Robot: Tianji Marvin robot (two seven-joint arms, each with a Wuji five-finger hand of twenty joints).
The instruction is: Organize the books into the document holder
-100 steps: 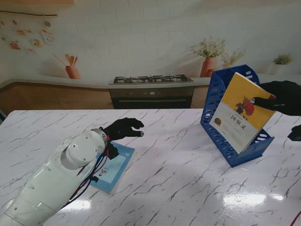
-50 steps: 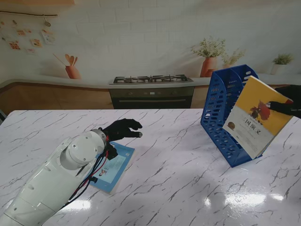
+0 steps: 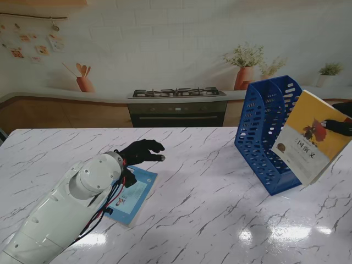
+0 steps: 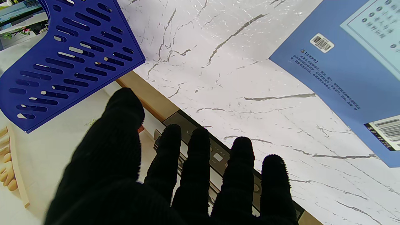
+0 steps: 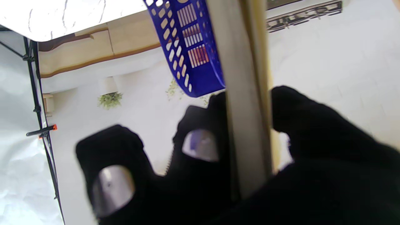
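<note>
Marble table [image 3: 209,209] carried the blue document holder [image 3: 263,129] at two o'clock. The right hand [image 3: 340,125] gripped the yellow book [image 3: 312,144] tilted just beside it. The left hand [image 3: 142,151] hovered unclenched, holding nothing, over the blue book [image 3: 133,196] at eight o'clock.

A white marble table [image 3: 209,209] fills the foreground, with a gas stove [image 3: 177,92] at twelve o'clock, an orange utensil pot [image 3: 84,83] at ten, and potted plants [image 3: 245,66] at one.
</note>
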